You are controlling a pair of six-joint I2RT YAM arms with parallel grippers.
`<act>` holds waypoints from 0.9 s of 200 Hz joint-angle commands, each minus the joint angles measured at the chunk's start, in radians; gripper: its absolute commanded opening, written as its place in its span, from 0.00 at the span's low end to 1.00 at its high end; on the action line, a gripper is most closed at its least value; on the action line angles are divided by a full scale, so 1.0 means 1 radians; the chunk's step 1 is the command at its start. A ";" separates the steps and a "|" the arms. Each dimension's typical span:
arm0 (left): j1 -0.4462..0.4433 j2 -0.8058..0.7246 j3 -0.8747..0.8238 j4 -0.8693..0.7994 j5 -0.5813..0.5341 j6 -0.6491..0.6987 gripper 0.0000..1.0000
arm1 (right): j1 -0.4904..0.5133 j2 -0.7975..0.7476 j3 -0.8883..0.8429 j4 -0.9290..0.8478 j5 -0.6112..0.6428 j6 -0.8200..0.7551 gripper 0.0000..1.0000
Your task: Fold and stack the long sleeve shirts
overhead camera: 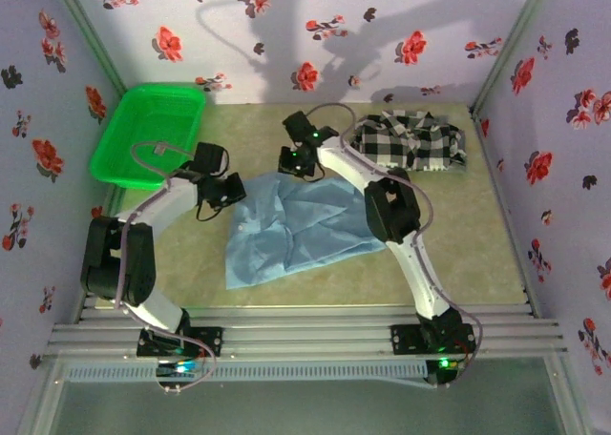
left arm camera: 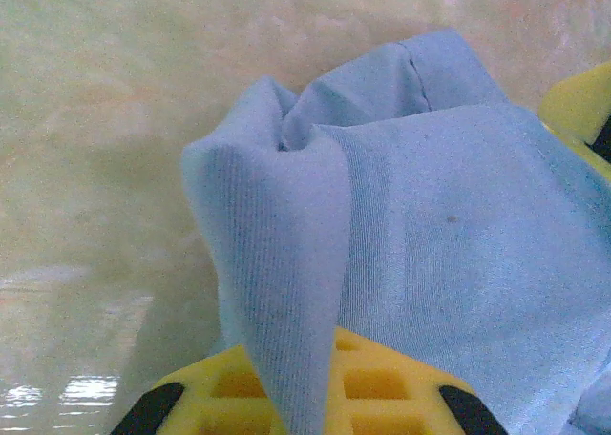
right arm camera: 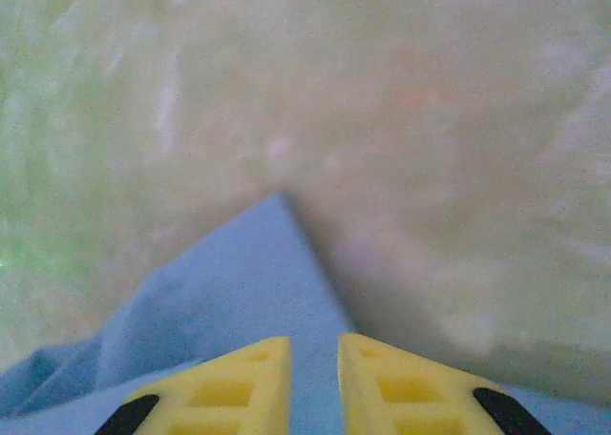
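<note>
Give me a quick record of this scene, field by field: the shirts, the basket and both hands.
light blue shirt: spread out and rumpled mid-table, not folded
checked shirt: bunched up at the far right
green basket: far left corner
left hand: shut on the light blue shirt's left edge, cloth draped over its fingers
right hand: jaws almost together at that shirt's far corner; grip unclear
stack: not started
</note>
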 commanded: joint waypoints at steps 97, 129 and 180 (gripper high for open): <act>0.104 0.058 0.046 0.019 0.030 0.040 0.55 | -0.038 -0.190 -0.261 0.167 -0.060 0.095 0.32; 0.104 -0.018 0.081 -0.045 -0.003 0.004 0.76 | -0.019 -0.223 -0.389 0.272 -0.104 0.173 0.33; 0.136 -0.131 0.062 -0.217 -0.072 0.005 0.87 | 0.023 -0.176 -0.359 0.293 -0.131 0.210 0.41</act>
